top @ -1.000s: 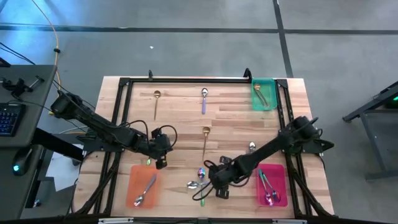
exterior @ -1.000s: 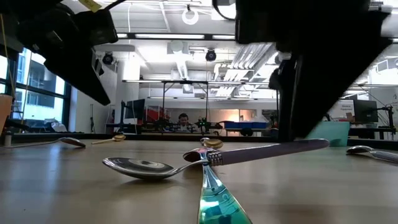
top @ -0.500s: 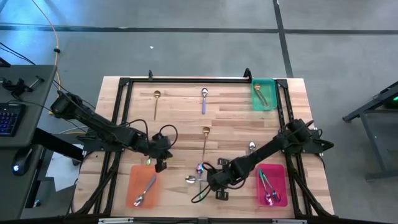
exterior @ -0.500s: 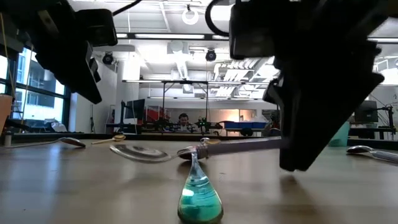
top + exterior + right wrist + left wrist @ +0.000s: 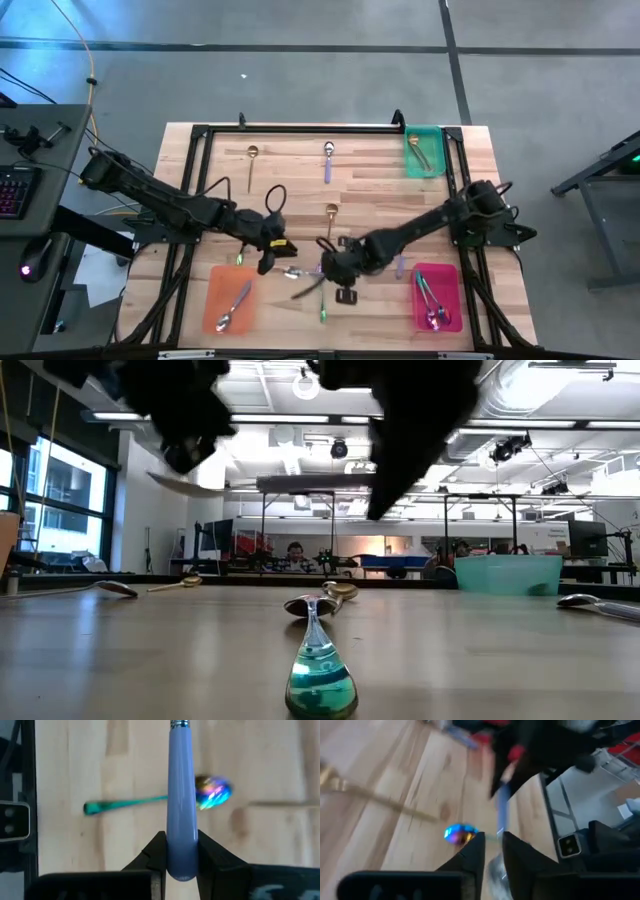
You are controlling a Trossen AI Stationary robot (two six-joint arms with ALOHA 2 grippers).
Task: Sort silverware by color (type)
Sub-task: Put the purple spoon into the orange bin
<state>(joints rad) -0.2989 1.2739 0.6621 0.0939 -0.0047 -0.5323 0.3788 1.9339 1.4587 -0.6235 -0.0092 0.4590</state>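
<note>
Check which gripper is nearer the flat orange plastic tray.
Left. The left gripper hovers just past a corner of the orange tray. The right gripper is farther off near mid-table, holding a lavender-handled spoon.

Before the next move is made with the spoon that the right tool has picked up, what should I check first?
1. Grip: right tool clamps the lavender-handled spoon by the end of its handle. Ok.
2. Lift: in the low view this spoon hangs clear above the table. Ok.
3. Space: left tool is close to the spoon's bowl end. Ok.
4. Rainbow spoon lies on the table under the held one, apart from it. Ok.
5. Orange tray holds one silver spoon and has bare space. Ok.
6. Left tool holding anything: no.
</note>
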